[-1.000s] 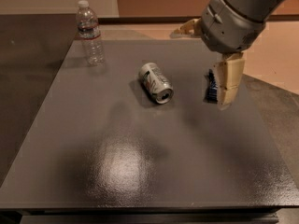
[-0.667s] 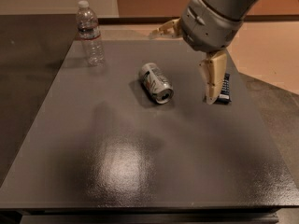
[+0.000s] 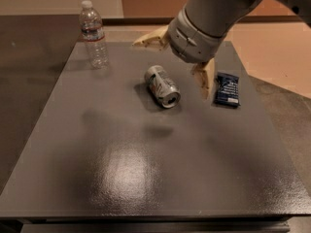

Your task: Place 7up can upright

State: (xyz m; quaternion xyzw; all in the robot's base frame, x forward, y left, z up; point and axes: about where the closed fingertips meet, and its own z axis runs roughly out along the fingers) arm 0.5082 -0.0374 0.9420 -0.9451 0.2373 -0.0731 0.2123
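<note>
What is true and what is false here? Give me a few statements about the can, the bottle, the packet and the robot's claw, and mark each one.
1. The 7up can lies on its side on the table. True.
2. The claw is gripping the can. False: it hangs open over the far part of the table, just behind the can, and holds nothing.
3. The water bottle stands upright near the table's far left corner. True.
4. The blue snack packet lies to the left of the can in the picture. False: it lies flat to the can's right, with one claw finger between them.
</note>
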